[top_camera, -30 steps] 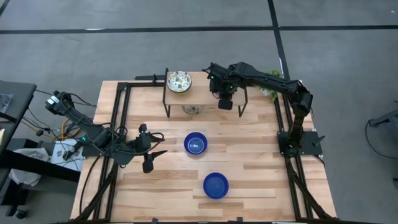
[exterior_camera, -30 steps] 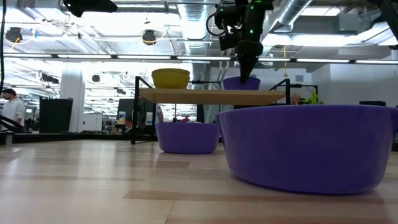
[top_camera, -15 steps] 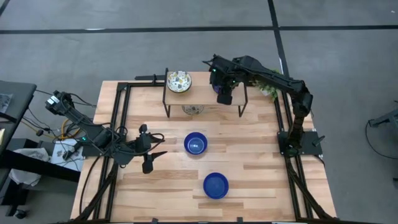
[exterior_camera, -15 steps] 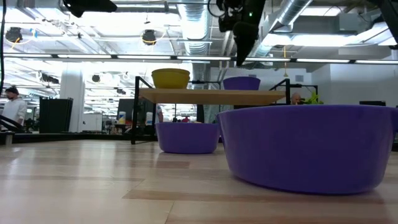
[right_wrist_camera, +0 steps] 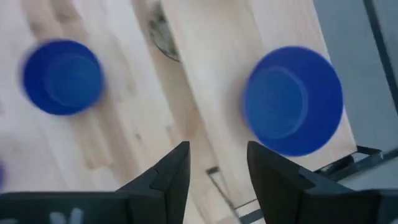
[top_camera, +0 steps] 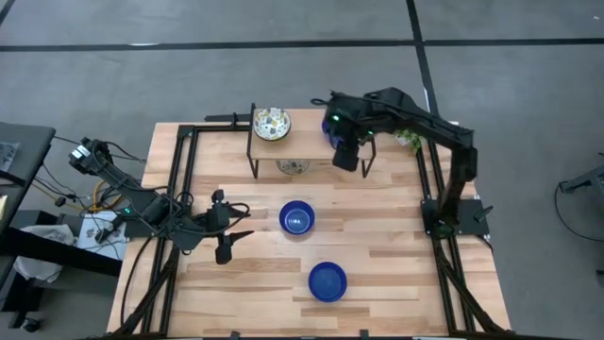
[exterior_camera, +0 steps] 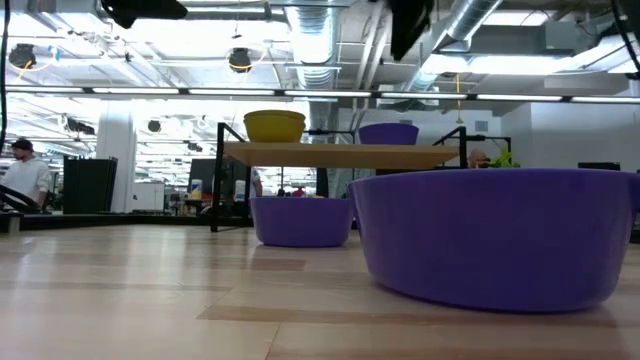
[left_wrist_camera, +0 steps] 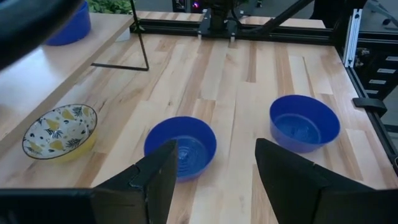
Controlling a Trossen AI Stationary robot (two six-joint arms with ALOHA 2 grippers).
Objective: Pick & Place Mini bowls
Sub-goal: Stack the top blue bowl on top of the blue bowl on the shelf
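Observation:
A low wooden shelf (top_camera: pixel 307 144) stands at the table's far side. On it rest a floral mini bowl (top_camera: pixel 272 124) and a blue mini bowl (right_wrist_camera: pixel 292 99). My right gripper (right_wrist_camera: pixel 217 163) hangs open high above the blue one, pointing steeply down, nothing between its fingers. A second floral bowl (top_camera: pixel 293 167) sits on the table under the shelf. Two more blue bowls (top_camera: pixel 296 218) (top_camera: pixel 327 281) rest upright on the table's middle and near part. My left gripper (left_wrist_camera: pixel 214 174) waits open at the left, pointing at the middle blue bowl (left_wrist_camera: pixel 180 144).
A black frame (top_camera: pixel 184 170) runs around the table's edges. A green plant (top_camera: pixel 408 137) stands at the far right beside the shelf. The shelf's thin black legs (left_wrist_camera: pixel 140 37) stand on the table. Bare wood lies between the bowls. A person (exterior_camera: pixel 20 175) stands far off in the room.
My right gripper has risen off the blue bowl on the shelf and climbed well above it, rolling a little as it went. The bowl has stayed where it was on the shelf.

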